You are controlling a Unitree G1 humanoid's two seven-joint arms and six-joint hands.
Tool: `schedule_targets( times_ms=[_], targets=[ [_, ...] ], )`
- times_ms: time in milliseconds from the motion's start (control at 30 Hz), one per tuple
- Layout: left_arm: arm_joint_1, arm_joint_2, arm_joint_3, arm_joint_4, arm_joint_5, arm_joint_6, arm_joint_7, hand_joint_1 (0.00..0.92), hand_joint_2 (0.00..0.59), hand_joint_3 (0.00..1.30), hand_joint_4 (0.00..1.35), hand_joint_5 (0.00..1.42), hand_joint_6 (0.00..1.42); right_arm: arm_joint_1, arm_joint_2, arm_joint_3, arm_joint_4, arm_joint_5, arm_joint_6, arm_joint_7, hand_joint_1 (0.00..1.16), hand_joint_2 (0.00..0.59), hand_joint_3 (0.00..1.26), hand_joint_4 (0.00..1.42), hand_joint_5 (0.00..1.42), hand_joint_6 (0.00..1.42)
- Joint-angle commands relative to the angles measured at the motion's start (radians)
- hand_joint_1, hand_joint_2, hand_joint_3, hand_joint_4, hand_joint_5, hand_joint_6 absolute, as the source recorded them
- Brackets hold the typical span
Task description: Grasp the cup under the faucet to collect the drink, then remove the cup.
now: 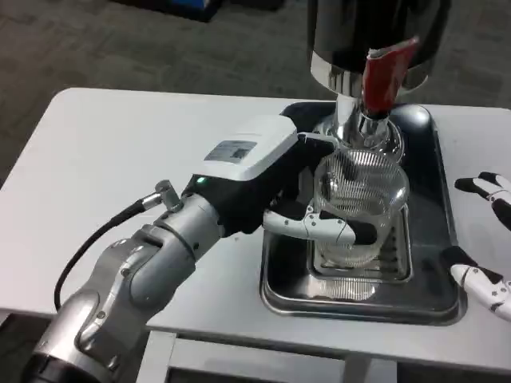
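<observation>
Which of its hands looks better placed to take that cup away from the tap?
Left. The left hand already grips the clear cup under the faucet; the right hand sits beside the tray.

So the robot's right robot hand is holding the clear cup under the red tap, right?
Not quite. In the head view it is the left robot hand that holds the clear cup under the red tap. The right robot hand waits off to the side, holding nothing.
</observation>
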State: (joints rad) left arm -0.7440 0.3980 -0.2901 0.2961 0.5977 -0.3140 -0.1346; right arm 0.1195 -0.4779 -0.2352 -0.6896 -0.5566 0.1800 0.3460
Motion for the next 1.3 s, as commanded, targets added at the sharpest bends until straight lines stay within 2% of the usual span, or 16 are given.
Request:
schedule_targets(
  times_ms=[33, 167, 267, 600, 767, 1000, 1300],
  targets=[
    [0.022, 0.011, 0.001, -0.005, -0.001, 0.0, -0.001, 0.255, 0.117, 0.46, 0.53, 0.76, 1.13, 0.015, 0.003, -0.01, -0.003, 0.011, -0.009, -0.016, 0.38, 0.412, 0.12, 0.03, 0.04, 0.1],
    [0.028, 0.012, 0.003, -0.019, 0.009, 0.006, 0.01, 0.229, 0.112, 0.36, 0.41, 0.62, 0.95, 0.012, 0.003, -0.006, -0.001, 0.012, -0.009, -0.018, 0.39, 0.418, 0.13, 0.03, 0.05, 0.1],
    [0.026, 0.009, 0.0, -0.024, 0.014, 0.012, 0.01, 0.224, 0.108, 0.31, 0.35, 0.55, 0.88, 0.01, 0.001, -0.007, 0.004, 0.019, -0.011, -0.02, 0.39, 0.42, 0.13, 0.03, 0.05, 0.1],
    [0.014, -0.003, -0.009, -0.028, 0.028, 0.014, 0.004, 0.245, 0.11, 0.21, 0.27, 0.52, 0.83, 0.019, -0.008, -0.019, 0.016, 0.045, -0.025, -0.024, 0.39, 0.427, 0.14, 0.03, 0.05, 0.1],
    [0.013, -0.006, -0.003, -0.05, 0.028, 0.011, 0.012, 0.218, 0.091, 0.07, 0.2, 0.44, 0.71, 0.021, -0.009, -0.024, 0.02, 0.051, -0.032, -0.025, 0.38, 0.429, 0.14, 0.04, 0.06, 0.1],
    [0.026, -0.003, -0.001, -0.11, 0.021, 0.03, -0.016, 0.194, 0.085, 0.07, 0.16, 0.39, 0.62, 0.021, -0.009, -0.032, 0.028, 0.06, -0.042, -0.025, 0.38, 0.429, 0.15, 0.04, 0.07, 0.11],
    [0.093, 0.032, 0.048, -0.278, -0.014, 0.07, -0.066, 0.204, 0.098, 0.17, 0.2, 0.42, 0.64, 0.021, -0.011, -0.04, 0.044, 0.071, -0.053, -0.026, 0.39, 0.421, 0.16, 0.05, 0.07, 0.11]
  ],
)
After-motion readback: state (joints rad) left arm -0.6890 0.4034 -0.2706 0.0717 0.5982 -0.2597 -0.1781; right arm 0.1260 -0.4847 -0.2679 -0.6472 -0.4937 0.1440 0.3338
